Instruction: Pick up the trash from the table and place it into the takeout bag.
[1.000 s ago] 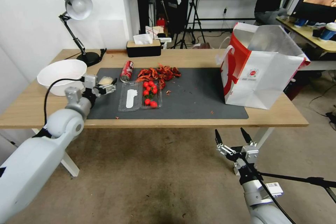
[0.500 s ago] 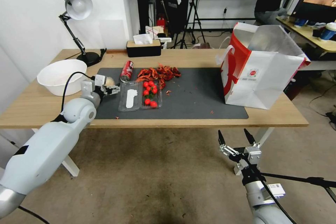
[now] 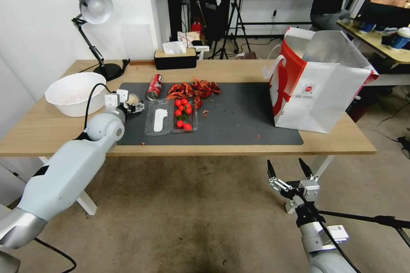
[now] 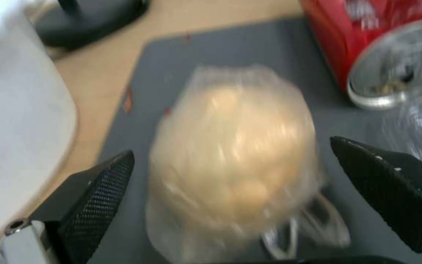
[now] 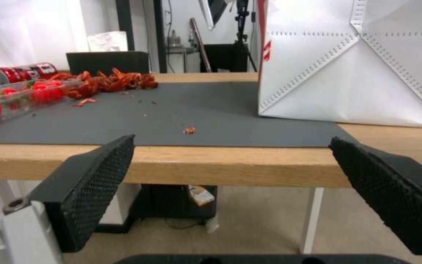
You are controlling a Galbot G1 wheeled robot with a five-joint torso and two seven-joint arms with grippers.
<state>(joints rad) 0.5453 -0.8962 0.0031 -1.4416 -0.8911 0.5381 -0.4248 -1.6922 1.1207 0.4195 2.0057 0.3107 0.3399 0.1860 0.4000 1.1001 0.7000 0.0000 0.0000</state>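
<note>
Looks like the grab step: left gripper (image 4: 230,165) sits spread wide around the plastic-wrapped beige lump (image 4: 233,161) on the dark grey mat (image 3: 239,115) beside the red drink can (image 3: 154,86), so next it'd need to clamp, while the right gripper (image 3: 288,169) hangs open below the table edge.

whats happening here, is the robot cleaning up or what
The robot is clearing trash off the table. Its left gripper is at the plastic-wrapped beige lump on the dark mat, fingers open on either side of it, not yet closed. The red drink can lies nearby. The takeout bag stands open at the right end. The right gripper waits open below the table edge.
</note>
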